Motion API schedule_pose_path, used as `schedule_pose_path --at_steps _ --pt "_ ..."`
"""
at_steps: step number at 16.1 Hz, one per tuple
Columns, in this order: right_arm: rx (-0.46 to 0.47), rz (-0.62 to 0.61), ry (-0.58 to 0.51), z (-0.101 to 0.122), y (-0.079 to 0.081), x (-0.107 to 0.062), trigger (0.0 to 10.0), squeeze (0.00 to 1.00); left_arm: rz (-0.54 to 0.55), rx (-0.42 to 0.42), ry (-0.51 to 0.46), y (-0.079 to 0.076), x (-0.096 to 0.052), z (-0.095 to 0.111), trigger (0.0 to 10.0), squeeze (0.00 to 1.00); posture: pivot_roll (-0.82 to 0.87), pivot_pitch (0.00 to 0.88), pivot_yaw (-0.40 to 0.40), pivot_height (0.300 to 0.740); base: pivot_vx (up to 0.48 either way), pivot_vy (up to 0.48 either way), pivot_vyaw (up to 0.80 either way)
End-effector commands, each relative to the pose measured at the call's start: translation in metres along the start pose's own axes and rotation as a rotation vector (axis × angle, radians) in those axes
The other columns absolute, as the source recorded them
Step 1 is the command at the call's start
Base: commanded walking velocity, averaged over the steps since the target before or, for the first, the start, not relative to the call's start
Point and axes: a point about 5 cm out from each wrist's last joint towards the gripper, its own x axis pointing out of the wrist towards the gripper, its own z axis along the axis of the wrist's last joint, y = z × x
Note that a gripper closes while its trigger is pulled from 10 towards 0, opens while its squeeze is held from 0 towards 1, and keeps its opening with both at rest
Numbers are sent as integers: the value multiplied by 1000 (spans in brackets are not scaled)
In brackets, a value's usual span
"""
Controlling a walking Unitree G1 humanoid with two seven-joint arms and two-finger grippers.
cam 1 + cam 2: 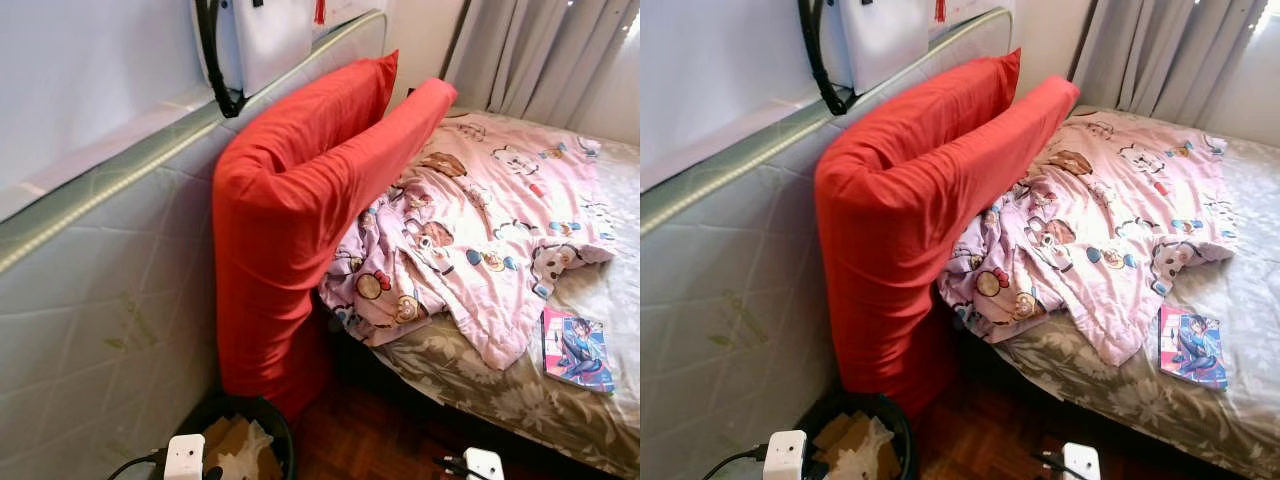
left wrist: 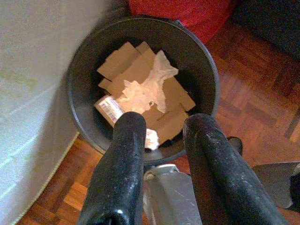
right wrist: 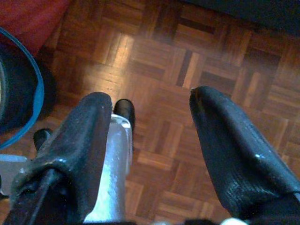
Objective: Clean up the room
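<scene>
Bedroom tidy-up looks like it's between pickups right now, far as I can judge. Both arms hang low at the foot of the frame, nothing carried. The left gripper (image 2: 161,136) has its jaws spread a bit and empty, hovering right over the black waste bin (image 2: 206,70), which sits on the parquet floor (image 3: 187,56) between the mattress leaned on the wall (image 1: 90,330) and the red cushion (image 1: 290,210). Inside the bin there's torn cardboard (image 2: 133,68) and a crumpled tissue (image 2: 150,86), so my guess is a drop-off step is pretty much done on that side. The right gripper (image 3: 150,136) is spread wide over bare floor, holding nothing either.

What's left that reads as clutter: a comic book (image 1: 577,350) lying flat near the edge of the bed (image 1: 480,385), just beside the rumpled pink cartoon blanket (image 1: 480,210), which is bunched up against the cushion. The folded cushion stands propped on end between bed and mattress.

Next move, I'd say, is stepping toward the bed and reaching for the book with the right arm, since it's on that side. It's thin and flat on soft bedding, so the jaws would probably need to come in at an edge. The blanket would want both arms to straighten.
</scene>
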Motion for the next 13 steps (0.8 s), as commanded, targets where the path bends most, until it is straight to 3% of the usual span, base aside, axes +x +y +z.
schedule_pose_path --at_steps 1,13 --pt "-4 -10 6 -5 -1 -1 10000 0 -1 4 8 -1 -1 -2 10000 0 105 50 -55 740 0 -274 0" --pt "8 -20 -12 1 -4 0 10000 0 2 -4 -7 -3 1 1 10000 0 101 47 -61 740 0 -377 0"
